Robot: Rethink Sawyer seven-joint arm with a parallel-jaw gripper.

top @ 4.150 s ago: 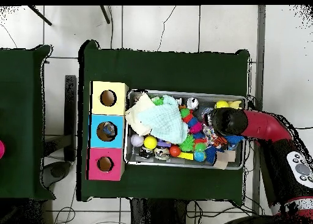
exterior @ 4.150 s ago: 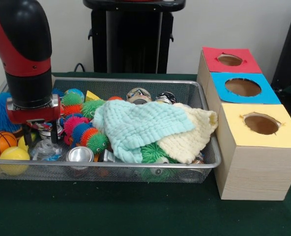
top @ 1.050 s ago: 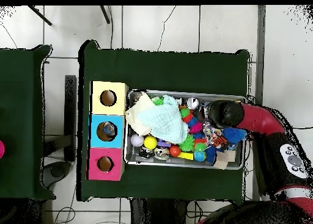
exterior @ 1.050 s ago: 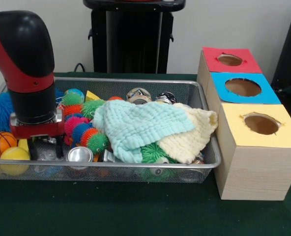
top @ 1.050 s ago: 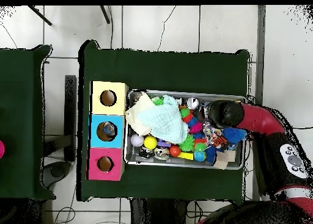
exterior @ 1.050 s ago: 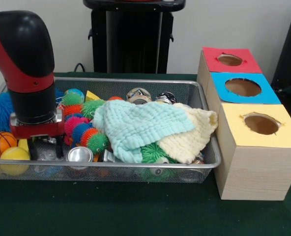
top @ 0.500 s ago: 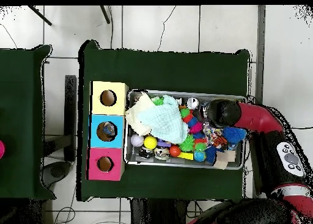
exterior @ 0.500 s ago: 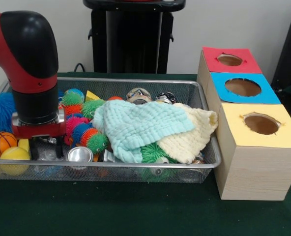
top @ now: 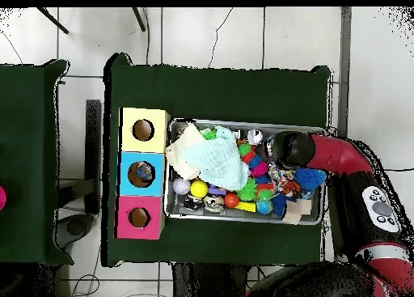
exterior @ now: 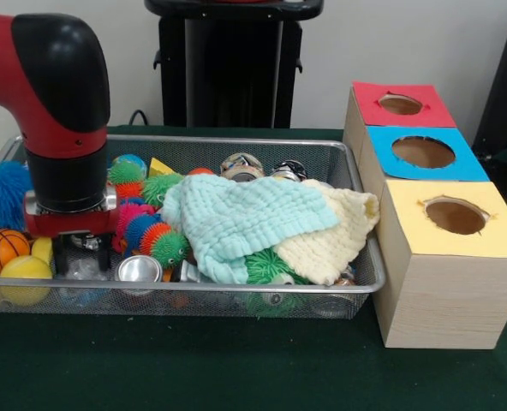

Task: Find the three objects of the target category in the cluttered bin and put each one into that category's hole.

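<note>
The wire mesh bin (exterior: 236,140) is full of clutter and also shows in the overhead view (top: 242,218). My gripper (exterior: 72,250) is down inside its left end, among a silver can (exterior: 139,269), an orange basketball (exterior: 2,248) and spiky toys (exterior: 146,231); its tips are hidden in the clutter. From above, the black wrist (top: 289,150) covers it. The blue-topped hole (exterior: 423,151) is in the middle box to the right of the bin. In the overhead view the blue-topped hole (top: 141,173) has something lying inside it.
A mint cloth (exterior: 241,218) and a cream cloth (exterior: 335,235) cover the bin's middle and right. Cans (exterior: 241,164) lie at the back. A blue spiky ball (exterior: 3,188) and yellow balls (exterior: 24,276) sit at the left end. Red-topped (exterior: 401,104) and yellow-topped (exterior: 455,216) boxes flank the blue one.
The arm has shifted slightly right and nearer the bin's front edge, and the gripper has sunk lower into the clutter. The cloths and boxes have not moved.
</note>
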